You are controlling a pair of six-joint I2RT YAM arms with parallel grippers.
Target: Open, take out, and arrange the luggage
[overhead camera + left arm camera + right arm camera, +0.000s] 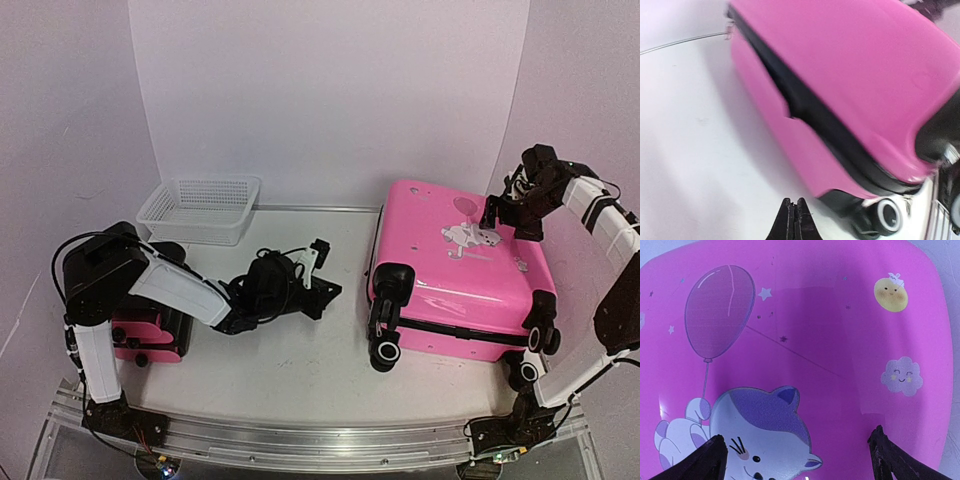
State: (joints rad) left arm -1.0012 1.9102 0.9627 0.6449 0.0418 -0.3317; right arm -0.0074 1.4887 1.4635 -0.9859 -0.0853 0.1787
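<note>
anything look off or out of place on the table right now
Nothing spilled or damaged. The pink suitcase lies flat and closed, a bit skewed to the table edge. A smaller pink case sits tucked behind the left arm, partly hidden.

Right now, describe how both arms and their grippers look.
The left arm and right arm have black joints with white link covers. Loose black cables run along the left one. The left gripper and right gripper have black, tapered fingers.
</note>
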